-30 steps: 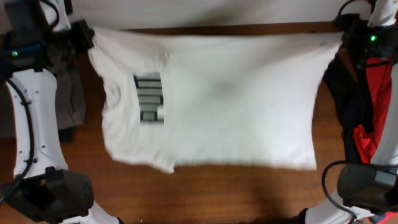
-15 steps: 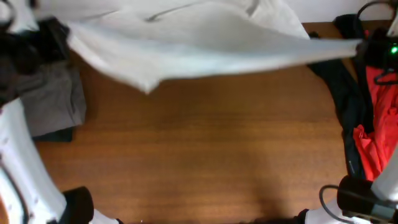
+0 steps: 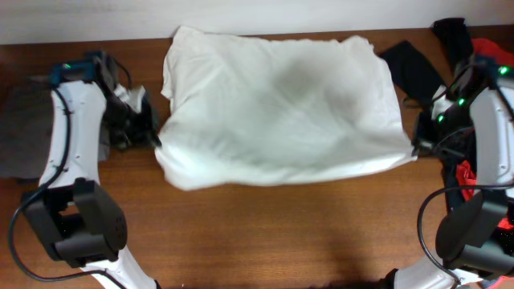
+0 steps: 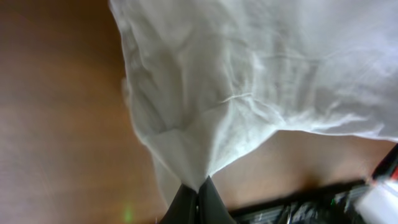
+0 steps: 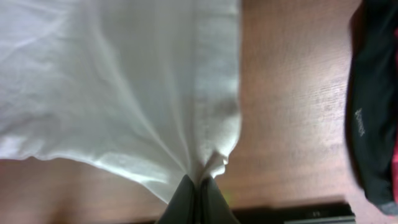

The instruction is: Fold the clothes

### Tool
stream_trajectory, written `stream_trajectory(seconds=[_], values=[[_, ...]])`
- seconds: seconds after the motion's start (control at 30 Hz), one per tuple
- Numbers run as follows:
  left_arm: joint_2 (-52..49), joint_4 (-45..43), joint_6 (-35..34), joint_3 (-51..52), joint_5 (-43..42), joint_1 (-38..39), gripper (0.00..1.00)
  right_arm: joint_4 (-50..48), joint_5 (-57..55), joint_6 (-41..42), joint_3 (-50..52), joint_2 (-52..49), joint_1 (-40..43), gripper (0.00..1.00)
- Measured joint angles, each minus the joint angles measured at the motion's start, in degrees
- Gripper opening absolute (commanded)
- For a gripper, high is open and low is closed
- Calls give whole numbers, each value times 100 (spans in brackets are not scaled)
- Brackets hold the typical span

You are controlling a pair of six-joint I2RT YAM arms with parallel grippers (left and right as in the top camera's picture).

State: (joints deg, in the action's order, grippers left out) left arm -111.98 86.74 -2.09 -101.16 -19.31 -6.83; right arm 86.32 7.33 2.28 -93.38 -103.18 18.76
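The white T-shirt (image 3: pixel 281 104) is spread over the middle of the wooden table, plain side up, its print hidden. My left gripper (image 3: pixel 154 138) is shut on its left edge; the left wrist view shows the fingers (image 4: pixel 199 190) pinching a bunched corner of the shirt (image 4: pixel 261 74). My right gripper (image 3: pixel 418 148) is shut on the right edge; the right wrist view shows the fingers (image 5: pixel 199 190) pinching gathered cloth of the shirt (image 5: pixel 124 81). A black garment (image 3: pixel 414 68) and an orange-red one (image 3: pixel 470 181) lie at the right.
A grey folded cloth (image 3: pixel 20 132) lies at the left edge behind my left arm. The black garment also shows in the right wrist view (image 5: pixel 373 112). Bare wooden table (image 3: pixel 265 233) runs along the front.
The shirt was flung up and back, then came down over the table with the print hidden. Both grippers moved inward and forward, still holding its edges.
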Motion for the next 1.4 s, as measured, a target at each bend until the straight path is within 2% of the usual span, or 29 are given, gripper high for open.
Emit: stream_trajectory(seconds=[0.2,0.5,0.83,1.13,1.4], values=[[2,-146,260,1405,28,229,1,-269,-326,4,1099,-2,2,4],[483,-540,223,2647,433,-136,0,-57,-946,330,1438,2,2,4],[2323,-761,-76,3237,654,-1043,0,-229,-1113,636,2127,494,9,4],[2732,-992,-144,3886,616,-1499,0,-472,-1047,702,2575,1823,111,4],[2736,-2385,-402,3910,-293,-1694,0,-1814,-509,549,2581,2052,140,4]])
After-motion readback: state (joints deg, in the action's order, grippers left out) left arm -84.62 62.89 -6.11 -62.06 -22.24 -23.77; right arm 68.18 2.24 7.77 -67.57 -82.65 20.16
